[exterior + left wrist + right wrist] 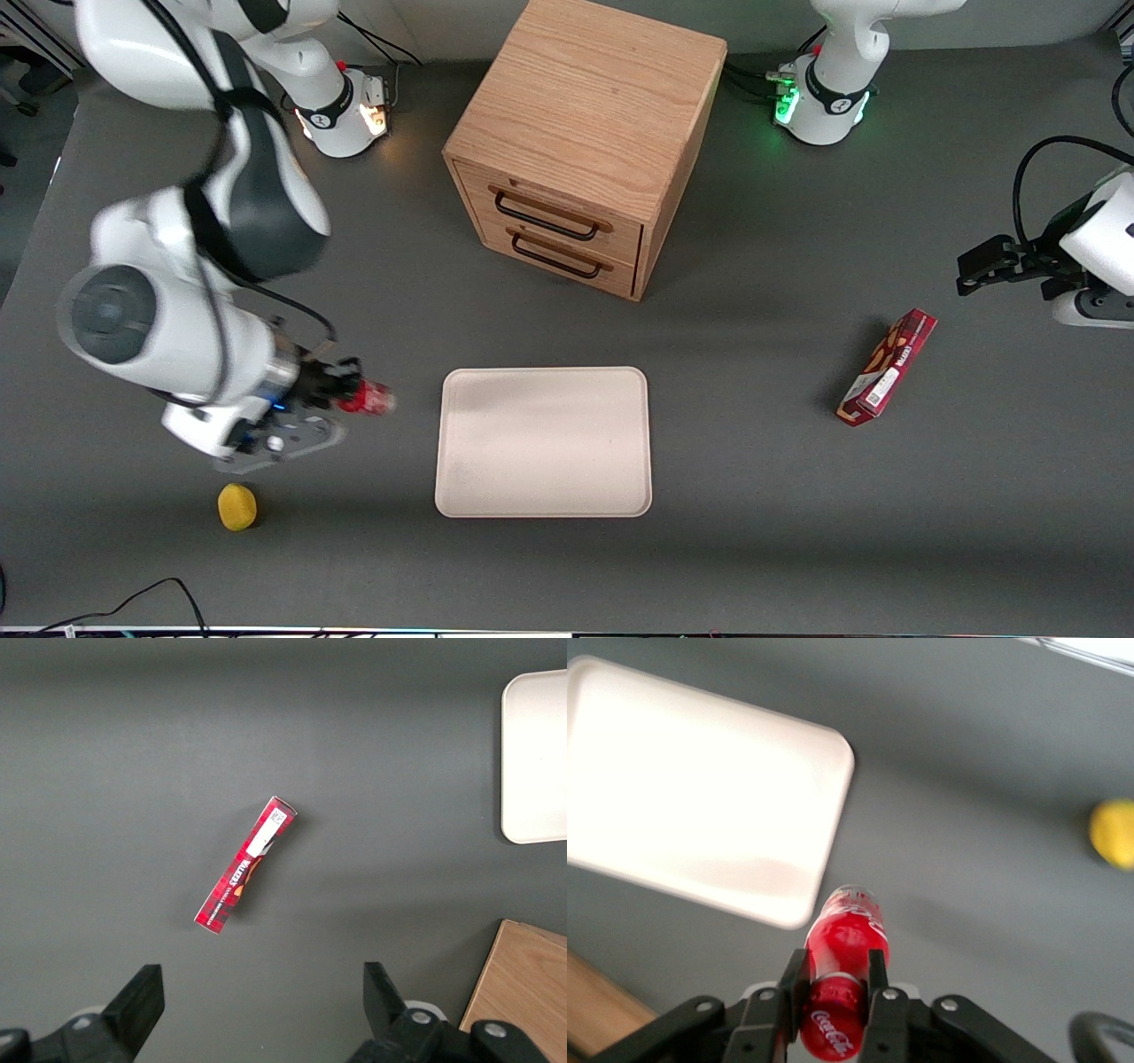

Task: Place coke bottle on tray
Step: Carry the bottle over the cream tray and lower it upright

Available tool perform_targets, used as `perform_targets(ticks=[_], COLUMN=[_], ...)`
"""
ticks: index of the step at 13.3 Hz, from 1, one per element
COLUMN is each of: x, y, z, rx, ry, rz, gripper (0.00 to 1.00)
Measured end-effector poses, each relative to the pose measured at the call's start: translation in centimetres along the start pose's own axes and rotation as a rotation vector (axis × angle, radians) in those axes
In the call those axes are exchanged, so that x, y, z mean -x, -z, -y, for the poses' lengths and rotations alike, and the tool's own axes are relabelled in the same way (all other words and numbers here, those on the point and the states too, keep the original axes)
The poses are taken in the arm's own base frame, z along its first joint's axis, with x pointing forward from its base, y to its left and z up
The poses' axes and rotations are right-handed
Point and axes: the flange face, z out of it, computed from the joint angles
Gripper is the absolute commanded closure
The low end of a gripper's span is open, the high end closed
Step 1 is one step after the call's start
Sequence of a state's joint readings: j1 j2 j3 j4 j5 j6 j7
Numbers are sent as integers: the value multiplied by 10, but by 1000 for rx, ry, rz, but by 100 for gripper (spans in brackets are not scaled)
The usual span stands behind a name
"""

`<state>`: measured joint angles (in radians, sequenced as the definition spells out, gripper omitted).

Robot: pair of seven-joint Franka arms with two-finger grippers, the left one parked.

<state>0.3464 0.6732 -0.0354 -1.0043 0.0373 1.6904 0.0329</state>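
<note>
the right arm's black two-finger gripper (839,985) is clamped on the small red coke bottle (843,950) just below its cap, holding it lifted off the grey table (797,532), probably so it clears the rim. the flat cream-beige tray (543,441) sits near, at the bottle's 3 o'clock in the front view; the carry looks about halfway done.
</note>
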Motion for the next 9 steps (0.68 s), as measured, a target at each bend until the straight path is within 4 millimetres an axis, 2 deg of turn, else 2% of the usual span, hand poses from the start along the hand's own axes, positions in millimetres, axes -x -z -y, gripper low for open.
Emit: perform_targets(ticks=[2, 5, 9], x=[-21, -40, -49], y=[-39, -83, -108], z=[25, 39, 45], rx=[-7, -23, -26], ry=[16, 23, 14], rz=[-74, -155, -193], gripper=[100, 100, 100])
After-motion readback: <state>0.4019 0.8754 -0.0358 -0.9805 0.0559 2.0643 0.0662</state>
